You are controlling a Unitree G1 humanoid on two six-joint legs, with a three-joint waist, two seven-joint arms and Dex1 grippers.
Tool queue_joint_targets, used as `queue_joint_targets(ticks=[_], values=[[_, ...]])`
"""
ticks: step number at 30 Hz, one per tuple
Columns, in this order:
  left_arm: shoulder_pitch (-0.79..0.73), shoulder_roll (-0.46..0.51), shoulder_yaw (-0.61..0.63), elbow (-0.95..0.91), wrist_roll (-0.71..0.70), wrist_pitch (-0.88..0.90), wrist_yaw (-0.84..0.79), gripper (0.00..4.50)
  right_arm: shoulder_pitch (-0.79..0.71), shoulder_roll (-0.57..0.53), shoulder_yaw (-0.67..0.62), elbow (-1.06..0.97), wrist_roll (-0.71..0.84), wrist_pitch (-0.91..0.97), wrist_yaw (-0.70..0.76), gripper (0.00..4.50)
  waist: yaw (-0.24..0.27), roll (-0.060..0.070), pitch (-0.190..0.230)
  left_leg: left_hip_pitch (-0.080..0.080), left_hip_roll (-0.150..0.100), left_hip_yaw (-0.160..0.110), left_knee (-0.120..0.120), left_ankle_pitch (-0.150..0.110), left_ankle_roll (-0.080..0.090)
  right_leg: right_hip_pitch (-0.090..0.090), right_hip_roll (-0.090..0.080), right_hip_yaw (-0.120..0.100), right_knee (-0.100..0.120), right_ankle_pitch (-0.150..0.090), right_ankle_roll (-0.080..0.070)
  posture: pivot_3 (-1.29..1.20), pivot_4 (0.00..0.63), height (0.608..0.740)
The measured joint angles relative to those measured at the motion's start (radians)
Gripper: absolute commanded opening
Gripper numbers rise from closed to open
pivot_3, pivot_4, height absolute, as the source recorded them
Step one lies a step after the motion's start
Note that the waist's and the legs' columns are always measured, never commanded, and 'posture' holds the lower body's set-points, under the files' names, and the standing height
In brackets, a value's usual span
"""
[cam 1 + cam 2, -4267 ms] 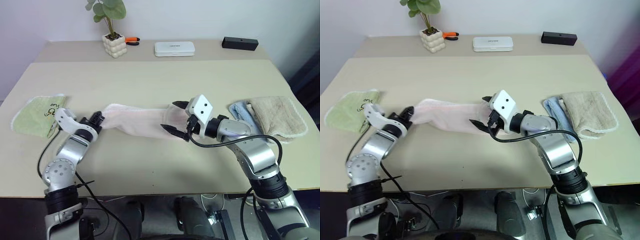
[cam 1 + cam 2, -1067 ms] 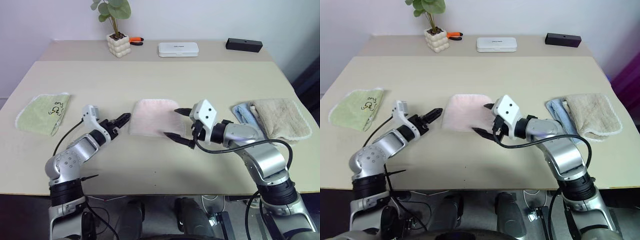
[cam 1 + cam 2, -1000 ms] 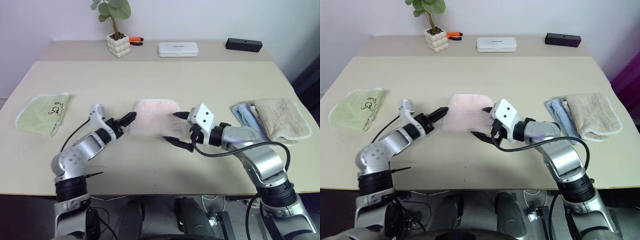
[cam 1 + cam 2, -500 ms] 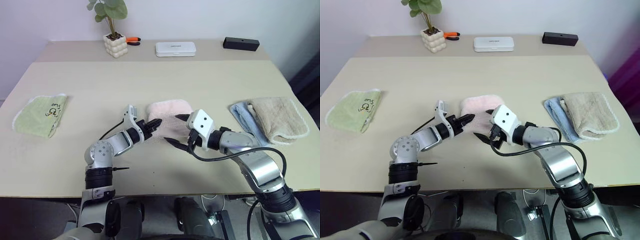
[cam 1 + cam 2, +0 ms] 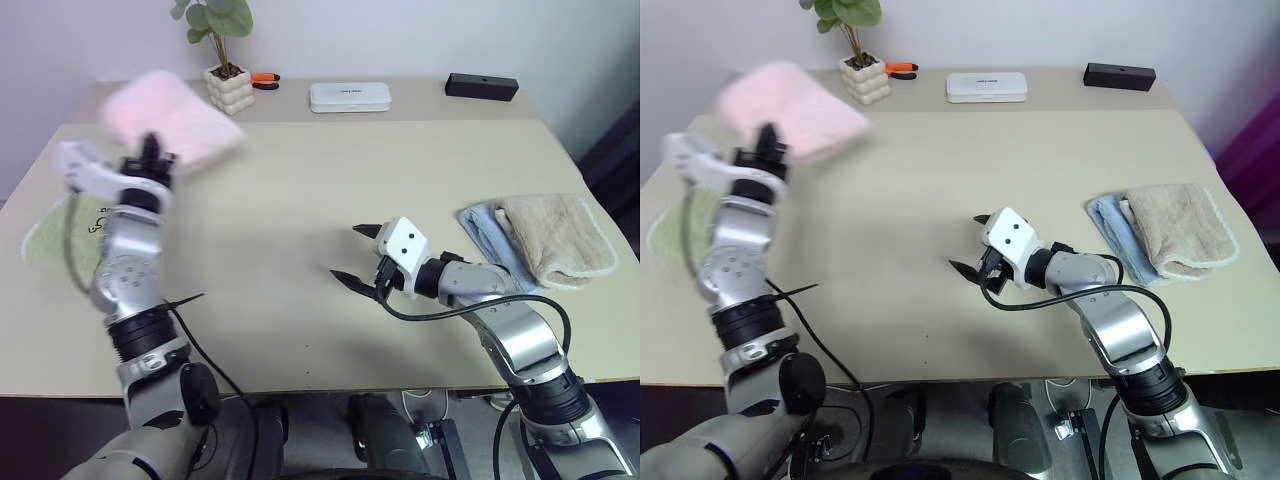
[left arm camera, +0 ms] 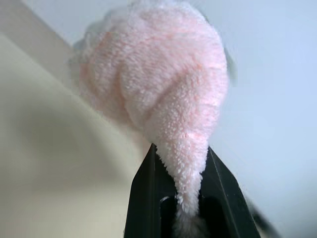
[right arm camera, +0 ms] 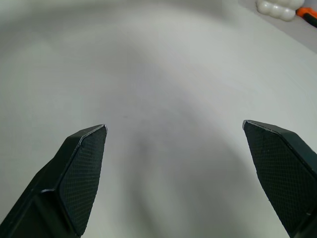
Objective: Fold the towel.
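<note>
A: Left wrist view: the left gripper [image 6: 181,198] has its fingers [image 6: 143,198] clamped on a bunched end of the pink towel [image 6: 153,94], which is held in the air.

B: From the head views, the towel [image 5: 170,115] is up over the far left of the worktop [image 5: 330,190], above the green towel [image 5: 45,235]. The right gripper [image 5: 358,255] hangs near the middle, fingers wide apart and holding nothing.

A: So the folding looks finished. I'd judge this the carrying-off step, and the next move calls for lowering the bundle flat without it springing open.

B: There's open room across the middle. The plant pot [image 5: 228,88] sits close beyond the towel, the worktop's left edge is near, and the beige towel [image 5: 555,235] lies well apart at right.
</note>
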Motion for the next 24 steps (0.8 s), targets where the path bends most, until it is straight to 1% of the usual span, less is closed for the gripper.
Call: queue_joint_targets(ticks=[2, 4, 6, 10, 11, 12, 13, 18, 19, 22, 24], values=[[0.027, 0.031, 0.068, 0.039, 0.003, -0.057, 0.042, 0.02, 0.020, 0.008, 0.012, 0.013, -0.014, -0.020, -0.004, 4.50, 0.002, 0.000, 0.000, 0.000, 0.000, 0.000, 0.001, 0.000, 0.000, 0.000, 0.000, 0.000, 0.000, 0.000, 0.000, 0.00, 0.150, 0.737], [0.061, 0.036, 0.123, 0.071, -0.007, -0.090, 0.081, 0.02, 0.042, 0.020, 0.030, 0.035, -0.028, -0.035, -0.007, 4.50, 0.003, -0.001, 0.000, 0.000, 0.000, 0.000, 0.001, 0.000, 0.000, 0.001, -0.001, 0.000, 0.000, 0.000, 0.001, 0.00, 0.150, 0.737], [0.103, 0.014, 0.166, 0.092, -0.034, -0.106, 0.125, 0.02, 0.054, 0.032, 0.047, 0.053, -0.038, -0.047, -0.007, 4.50, 0.002, -0.001, 0.000, 0.000, 0.000, 0.000, 0.002, 0.000, 0.000, 0.001, -0.001, 0.000, 0.000, 0.001, 0.001, 0.00, 0.150, 0.737], [0.188, -0.048, 0.173, 0.098, -0.071, -0.096, 0.180, 0.02, 0.056, 0.034, 0.042, 0.061, -0.047, -0.060, -0.008, 4.50, 0.002, -0.003, -0.001, 0.000, 0.000, 0.000, 0.002, 0.000, -0.001, 0.002, -0.001, 0.000, 0.000, 0.001, 0.001, 0.00, 0.150, 0.737], [0.200, -0.059, 0.173, 0.084, -0.081, -0.098, 0.187, 0.74, 0.056, 0.034, 0.042, 0.061, -0.047, -0.061, -0.008, 4.50, 0.001, -0.004, -0.001, 0.000, 0.000, 0.000, 0.002, 0.000, -0.001, 0.002, -0.001, 0.000, 0.000, 0.001, 0.001, 0.00, 0.150, 0.737], [0.208, -0.066, 0.171, 0.068, -0.092, -0.100, 0.193, 1.09, 0.056, 0.033, 0.040, 0.061, -0.047, -0.062, -0.008, 4.50, 0.000, -0.004, -0.001, 0.001, 0.000, 0.000, 0.002, 0.000, -0.001, 0.002, -0.001, 0.000, 0.000, 0.001, 0.001, 0.00, 0.150, 0.737], [0.213, -0.073, 0.171, 0.052, -0.102, -0.104, 0.200, 1.57, 0.057, 0.032, 0.039, 0.062, -0.048, -0.062, -0.008, 4.50, 0.000, -0.004, -0.001, 0.001, 0.000, 0.000, 0.002, 0.000, -0.001, 0.002, -0.001, 0.000, 0.000, 0.001, 0.001, 0.00, 0.150, 0.737], [0.266, -0.085, 0.164, -0.030, -0.123, -0.124, 0.247, 4.13, 0.070, 0.020, 0.030, 0.086, -0.048, -0.075, -0.003, 4.50, -0.005, -0.004, -0.001, 0.001, 0.000, 0.000, 0.001, 0.000, -0.001, 0.002, -0.001, 0.000, 0.000, 0.001, 0.001, 0.00, 0.150, 0.737], [0.286, -0.081, 0.164, -0.053, -0.119, -0.129, 0.264, 4.46, 0.071, 0.011, 0.025, 0.099, -0.048, -0.077, -0.001, 4.50, -0.007, -0.004, -0.001, 0.002, 0.000, 0.000, 0.001, 0.000, 0.000, 0.002, -0.001, 0.000, 0.000, 0.001, 0.001, 0.00, 0.150, 0.737], [0.372, -0.010, 0.165, -0.109, -0.062, -0.139, 0.273, 4.46, 0.072, -0.010, -0.004, 0.135, -0.048, -0.080, 0.006, 4.50, -0.010, -0.005, -0.001, 0.001, 0.001, 0.000, 0.001, 0.000, 0.000, 0.001, 0.001, 0.000, 0.001, 0.001, 0.001, 0.00, 0.150, 0.737], [0.421, 0.078, 0.138, -0.170, -0.009, -0.140, 0.232, 4.46, 0.070, -0.015, -0.034, 0.155, -0.046, -0.080, 0.005, 4.50, -0.003, -0.005, -0.001, 0.001, 0.001, 0.000, 0.001, 0.000, -0.001, 0.001, 0.001, 0.000, 0.001, 0.001, 0.000, 0.00, 0.150, 0.737]])
